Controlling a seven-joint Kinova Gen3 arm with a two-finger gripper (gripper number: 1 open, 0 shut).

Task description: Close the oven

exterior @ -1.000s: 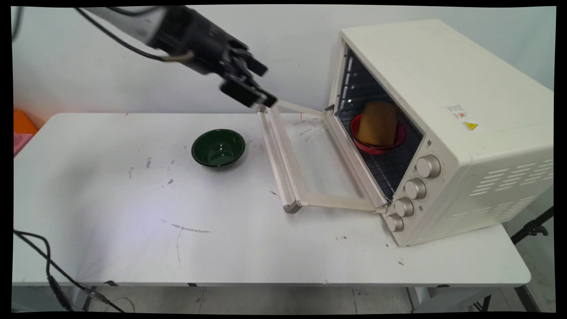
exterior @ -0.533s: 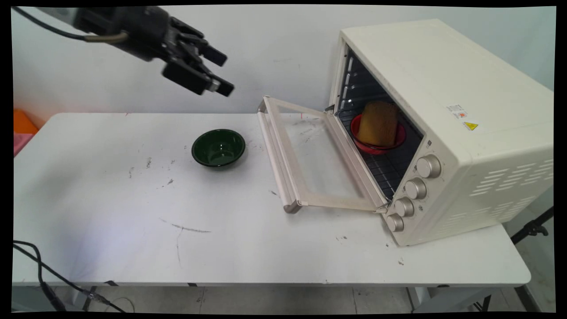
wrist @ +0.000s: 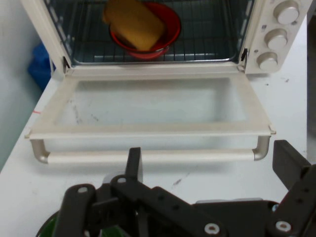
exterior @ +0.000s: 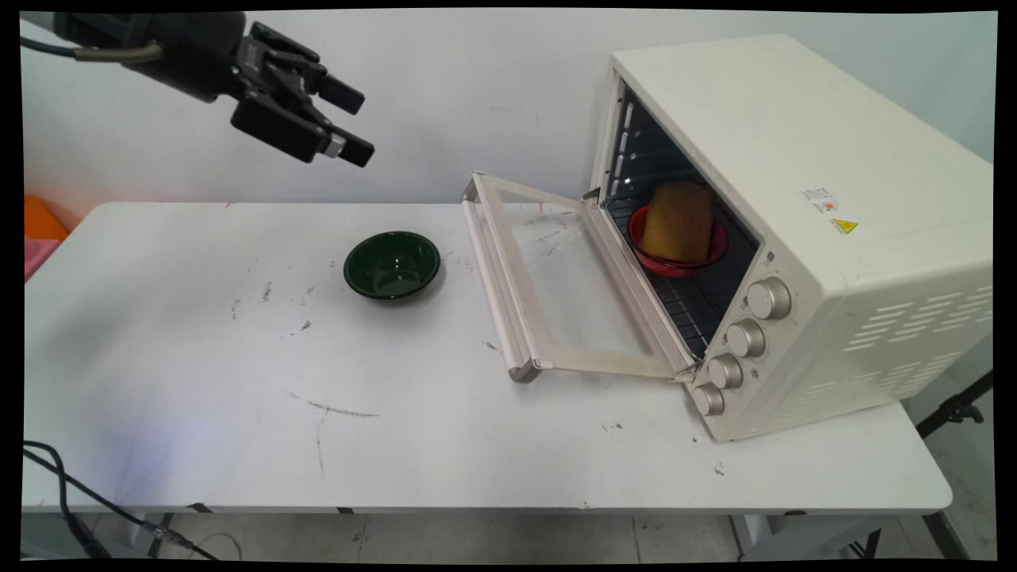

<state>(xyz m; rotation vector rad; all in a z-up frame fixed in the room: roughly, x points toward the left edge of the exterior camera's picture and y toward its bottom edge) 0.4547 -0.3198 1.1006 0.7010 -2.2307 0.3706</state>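
Observation:
My gripper hangs open and empty high over the table's far left, above and to the left of a dark green bowl. A cream toaster oven stands at the right with its glass door folded down flat. On the rack inside sits a red bowl holding a yellow-brown loaf. The hand view looks over the open gripper at the door handle, the red bowl and the loaf beyond. A sliver of the green bowl shows at bottom left.
Several knobs run down the oven's front right. Orange and pink things lie past the table's left end. Black cables hang at the near left corner. A blue thing sits beside the oven against the wall.
My gripper has drawn back leftward and upward from the far end of the oven door handle. The door stays folded down; the bowls have not moved.

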